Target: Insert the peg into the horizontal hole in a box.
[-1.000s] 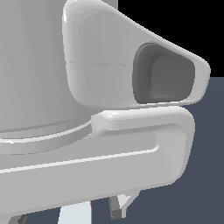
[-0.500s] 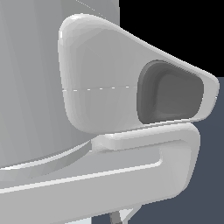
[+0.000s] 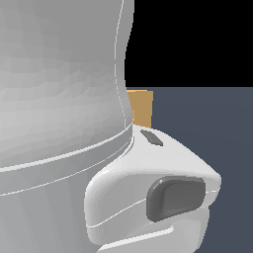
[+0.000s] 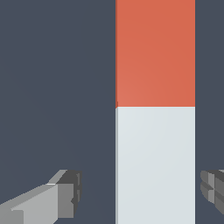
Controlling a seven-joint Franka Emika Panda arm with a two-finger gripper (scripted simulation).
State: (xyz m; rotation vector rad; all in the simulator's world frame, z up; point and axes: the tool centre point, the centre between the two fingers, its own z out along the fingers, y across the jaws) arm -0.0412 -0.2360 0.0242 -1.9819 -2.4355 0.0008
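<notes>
In the wrist view the peg [image 4: 155, 109] lies on the dark floor, one half orange-red and the other half white. My gripper [image 4: 140, 190] is open and straddles the white half. One finger [image 4: 61, 199] stands well clear of the peg. The other finger [image 4: 213, 188] is close to the peg's side, with a thin gap. In the exterior view only a sliver of the tan box [image 3: 142, 106] shows behind the arm. Its hole is hidden. The peg and fingers are hidden in that view.
The white arm link [image 3: 59, 99] and wrist housing [image 3: 153, 197] fill most of the exterior view. Dark grey-blue floor [image 3: 207, 128] shows on the exterior view's right.
In the exterior view the arm's housing has dropped lower in the picture, and the tan box now shows behind it.
</notes>
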